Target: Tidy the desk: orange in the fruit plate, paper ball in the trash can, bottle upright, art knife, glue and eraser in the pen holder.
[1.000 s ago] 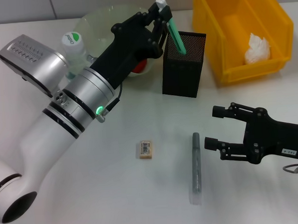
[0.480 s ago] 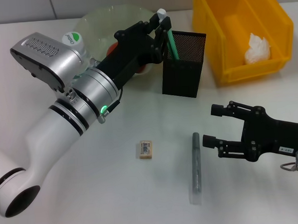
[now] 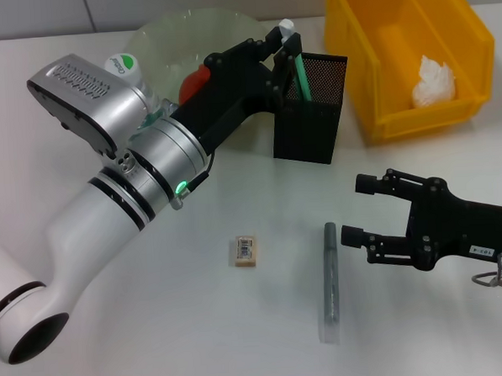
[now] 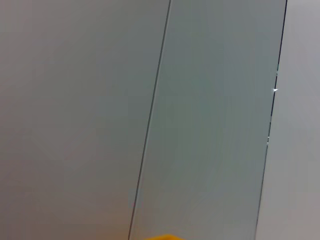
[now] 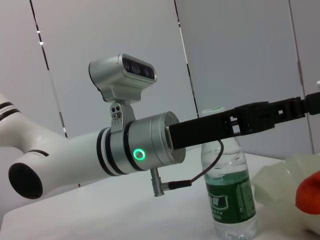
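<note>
My left gripper is shut on the green glue stick, whose white cap pokes up while its lower end is inside the black mesh pen holder. My right gripper is open and empty, just right of the grey art knife lying on the desk. The eraser lies on the desk in front of the left arm. The orange sits in the clear fruit plate. The bottle stands upright; it also shows in the right wrist view. The paper ball lies in the yellow bin.
The left arm reaches across the plate and bottle toward the holder. The yellow bin stands right of the holder at the back right. The left wrist view shows only the wall and a yellow sliver.
My left gripper has moved right and lowered the glue stick, so more of it now sits inside the pen holder. The right arm has barely moved.
</note>
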Tool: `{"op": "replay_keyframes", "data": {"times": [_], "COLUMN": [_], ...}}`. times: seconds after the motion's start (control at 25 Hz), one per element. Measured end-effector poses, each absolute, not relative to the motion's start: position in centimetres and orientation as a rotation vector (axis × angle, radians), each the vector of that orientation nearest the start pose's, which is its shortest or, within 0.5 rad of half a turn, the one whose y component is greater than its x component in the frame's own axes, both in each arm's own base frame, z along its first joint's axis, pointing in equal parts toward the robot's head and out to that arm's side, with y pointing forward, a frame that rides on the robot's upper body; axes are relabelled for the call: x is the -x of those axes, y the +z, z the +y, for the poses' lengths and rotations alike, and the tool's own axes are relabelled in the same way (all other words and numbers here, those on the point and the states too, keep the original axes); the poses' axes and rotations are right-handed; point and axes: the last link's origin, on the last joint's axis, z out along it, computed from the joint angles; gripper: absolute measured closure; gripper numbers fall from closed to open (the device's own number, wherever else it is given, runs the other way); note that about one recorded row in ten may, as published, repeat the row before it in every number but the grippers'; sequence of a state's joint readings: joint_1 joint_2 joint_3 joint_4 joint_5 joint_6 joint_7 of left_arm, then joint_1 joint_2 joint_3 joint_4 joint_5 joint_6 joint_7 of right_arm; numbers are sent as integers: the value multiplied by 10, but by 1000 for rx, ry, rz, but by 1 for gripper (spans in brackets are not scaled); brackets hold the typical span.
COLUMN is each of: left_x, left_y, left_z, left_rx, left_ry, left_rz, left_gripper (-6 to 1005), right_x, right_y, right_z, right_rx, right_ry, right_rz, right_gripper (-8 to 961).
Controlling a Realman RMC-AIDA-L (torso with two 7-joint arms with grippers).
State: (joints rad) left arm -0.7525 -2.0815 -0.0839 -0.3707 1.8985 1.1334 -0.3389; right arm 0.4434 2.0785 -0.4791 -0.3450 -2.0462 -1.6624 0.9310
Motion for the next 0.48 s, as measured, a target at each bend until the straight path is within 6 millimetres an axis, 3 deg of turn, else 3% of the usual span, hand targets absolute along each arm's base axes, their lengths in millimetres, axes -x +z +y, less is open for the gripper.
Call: {"op": "replay_keyframes", "data": {"times": [0.48], "left_x": [178], "left_y": [-110], "left_z": [348], "left_rx": [2166], "left_ry": [-1089], "left_rz": [-535], "left_gripper": [808], "right_x": [-292], "right_y": [-32], "right_z": [267], "right_rx": [2645], "right_ry": [942], "right_rz": [489], "right_gripper": [166]}}
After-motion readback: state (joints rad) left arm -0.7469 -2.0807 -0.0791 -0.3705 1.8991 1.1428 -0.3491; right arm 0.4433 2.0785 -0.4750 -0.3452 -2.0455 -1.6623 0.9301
